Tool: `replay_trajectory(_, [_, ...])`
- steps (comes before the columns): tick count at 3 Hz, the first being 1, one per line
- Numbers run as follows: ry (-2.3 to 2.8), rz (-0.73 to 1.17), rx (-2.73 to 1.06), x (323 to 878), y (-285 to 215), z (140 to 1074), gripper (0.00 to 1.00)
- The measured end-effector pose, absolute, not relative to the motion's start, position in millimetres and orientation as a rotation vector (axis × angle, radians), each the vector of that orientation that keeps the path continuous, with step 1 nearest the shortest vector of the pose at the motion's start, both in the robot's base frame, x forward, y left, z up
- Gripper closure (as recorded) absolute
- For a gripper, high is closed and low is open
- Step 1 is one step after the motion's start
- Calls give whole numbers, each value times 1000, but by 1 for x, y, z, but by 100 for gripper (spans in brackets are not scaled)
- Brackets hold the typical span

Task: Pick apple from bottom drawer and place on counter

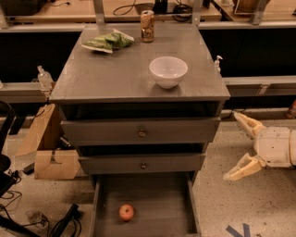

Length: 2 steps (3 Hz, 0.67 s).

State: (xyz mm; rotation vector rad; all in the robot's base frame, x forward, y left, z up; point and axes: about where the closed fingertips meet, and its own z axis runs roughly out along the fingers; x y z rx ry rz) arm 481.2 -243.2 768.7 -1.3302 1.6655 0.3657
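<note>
Cream gripper (230,146) beside cabinet (138,134), fingers (243,167) spread wide, empty.

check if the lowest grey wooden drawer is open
Open: the grey wooden drawer is pulled out, round red-orange apple on its floor. Cream gripper, open, hangs outside.

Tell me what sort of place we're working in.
Probably a lab or workshop: a tan workbench strung with cables behind the cabinet, a cardboard box and loose cords on the speckled floor. The claw hangs open beside the cabinet.
</note>
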Motion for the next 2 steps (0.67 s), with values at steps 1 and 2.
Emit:
replay_trajectory(1, [1621, 403, -1310, 486, -224, 732, 0])
replay_trajectory(2, [1573, 489, -1243, 497, -202, 661, 0])
